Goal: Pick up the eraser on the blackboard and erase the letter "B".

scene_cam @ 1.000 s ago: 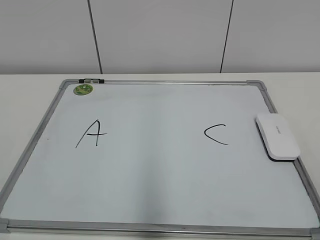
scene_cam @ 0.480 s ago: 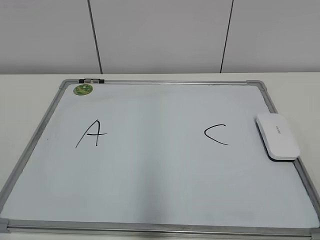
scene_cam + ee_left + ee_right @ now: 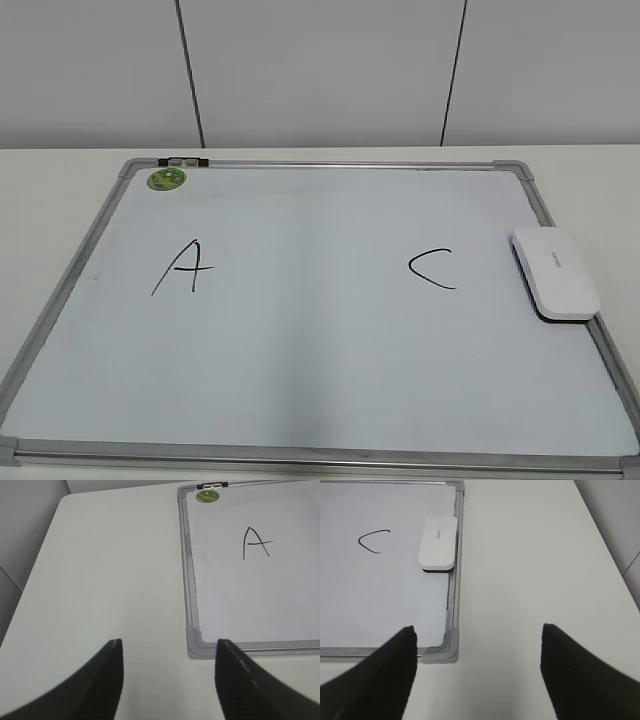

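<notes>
Both grippers, left [image 3: 167, 652] and right [image 3: 477, 637], hang parted beside blackboard [image 3: 320, 455] corners.

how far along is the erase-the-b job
It looks finished: the blackboard shows only the A and C, bare between them. Nothing is in hand: the eraser lies at the board's right edge, both tools open off the board. Nothing appears left.

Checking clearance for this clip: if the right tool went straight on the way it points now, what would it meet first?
Probably bare table: the right tool stands open beside the blackboard frame, and the eraser lies left of that line. Depth is unclear.
</notes>
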{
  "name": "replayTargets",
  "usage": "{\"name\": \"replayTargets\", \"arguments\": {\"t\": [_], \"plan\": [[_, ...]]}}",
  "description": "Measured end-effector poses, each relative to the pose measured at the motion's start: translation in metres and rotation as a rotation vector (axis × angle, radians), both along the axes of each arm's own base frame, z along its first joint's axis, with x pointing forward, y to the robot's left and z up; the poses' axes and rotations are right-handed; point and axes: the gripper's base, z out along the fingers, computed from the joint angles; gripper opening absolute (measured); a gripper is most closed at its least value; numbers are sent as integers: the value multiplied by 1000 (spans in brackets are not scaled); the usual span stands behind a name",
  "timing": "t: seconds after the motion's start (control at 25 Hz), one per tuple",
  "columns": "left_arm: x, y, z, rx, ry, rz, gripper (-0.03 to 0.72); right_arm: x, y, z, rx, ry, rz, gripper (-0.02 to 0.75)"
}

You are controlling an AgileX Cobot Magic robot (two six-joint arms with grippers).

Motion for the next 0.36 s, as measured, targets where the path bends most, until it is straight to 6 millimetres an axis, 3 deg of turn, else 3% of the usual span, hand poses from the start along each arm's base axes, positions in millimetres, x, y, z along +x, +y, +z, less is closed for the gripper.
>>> {"name": "replayTargets", "arguments": {"t": [0.36], "plan": [[0,0,0,0,0,0,421,0,0,0,0,0,0,591]]}}
